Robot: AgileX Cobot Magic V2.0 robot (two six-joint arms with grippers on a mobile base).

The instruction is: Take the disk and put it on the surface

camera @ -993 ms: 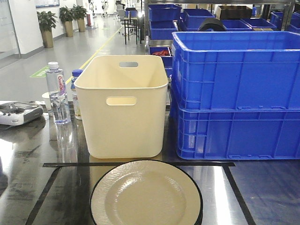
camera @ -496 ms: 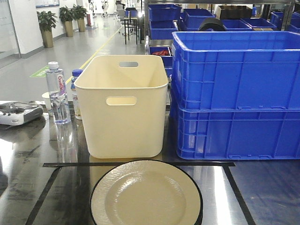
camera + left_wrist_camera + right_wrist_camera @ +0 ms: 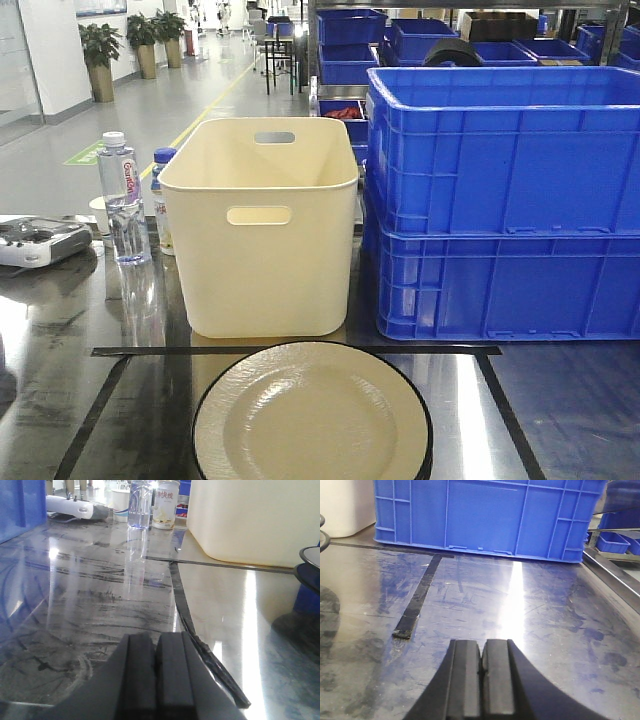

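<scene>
Your disk (image 3: 311, 417) lies flat on a blue support inside the black tape lines (image 3: 295, 351), just in front of the cream bin (image 3: 262, 230). Your left tool (image 3: 157, 672) and right tool (image 3: 481, 675) are both clenched, empty.

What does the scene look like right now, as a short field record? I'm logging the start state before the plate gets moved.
disk: cream plate with black rim, lying flat on a blue support inside the black tape lines
surface: dark glossy tabletop
behind plate: cream bin, upright
right of bin: two stacked blue crates
left of bin: water bottle, standing
left gripper: fingers together, holding nothing, low over tabletop
right gripper: fingers together, holding nothing
</scene>
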